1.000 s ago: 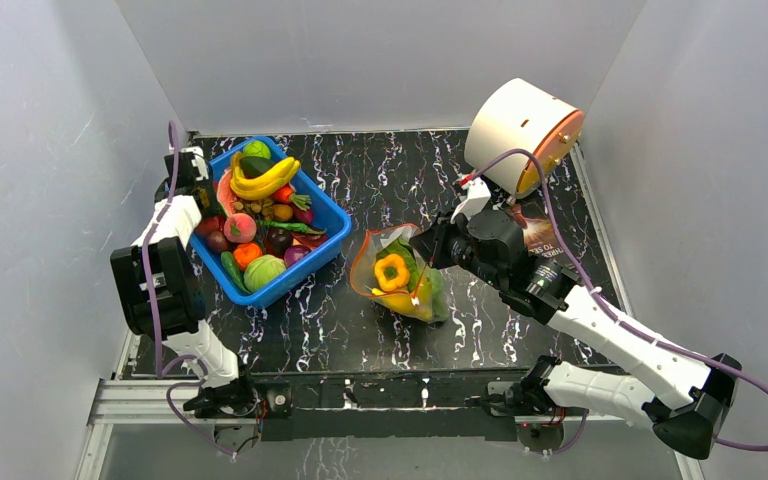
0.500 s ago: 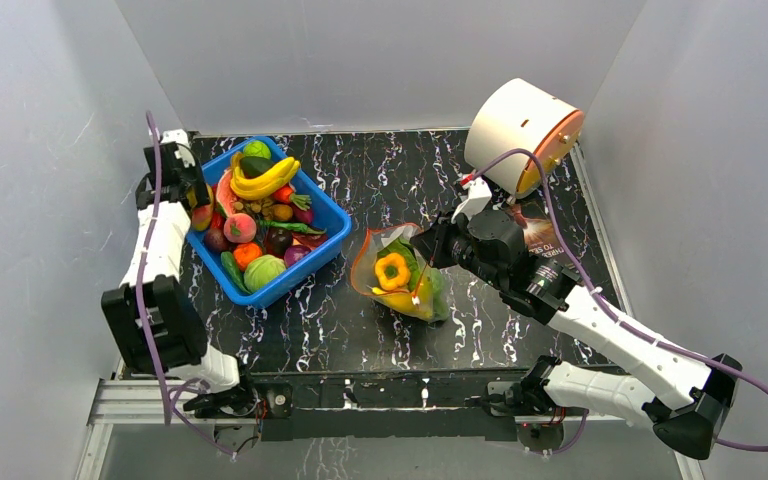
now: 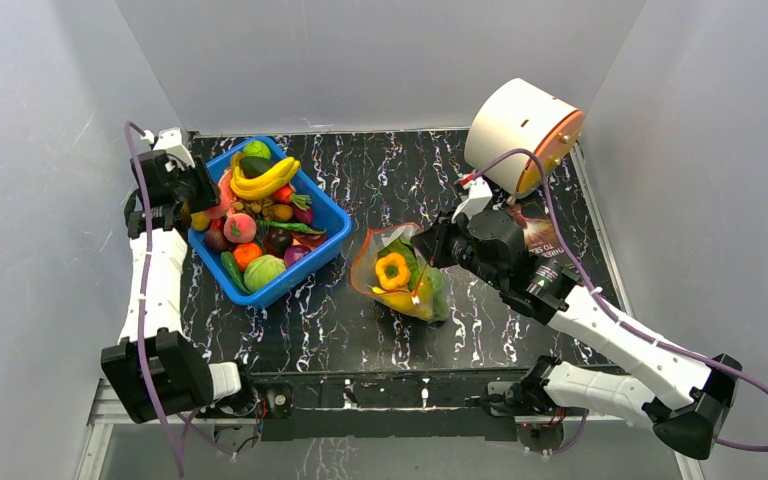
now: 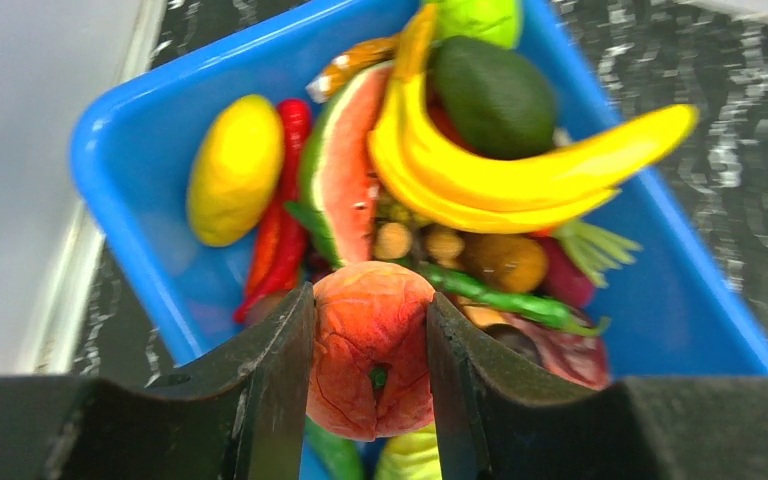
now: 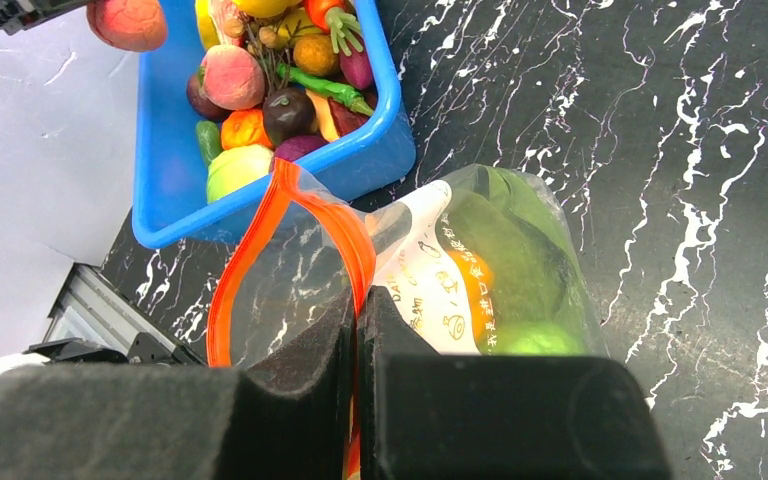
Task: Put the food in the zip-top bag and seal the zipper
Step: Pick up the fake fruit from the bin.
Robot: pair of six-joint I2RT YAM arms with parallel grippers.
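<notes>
Black marbled worktop (image 3: 380,170): peach lifted, bag waiting.
Left gripper (image 4: 370,300) clamps a pink peach (image 4: 372,350) between its jaws above the blue basket (image 4: 110,190) at the far left corner. Right gripper (image 5: 357,300) is pinched shut on the zipper (image 5: 250,250), propping the zip-top bag (image 5: 520,250) open mid-worktop. Held by one edge, the mouth may sag and the peach miss. Its white label (image 5: 430,270) carries print too blurred to read.
</notes>
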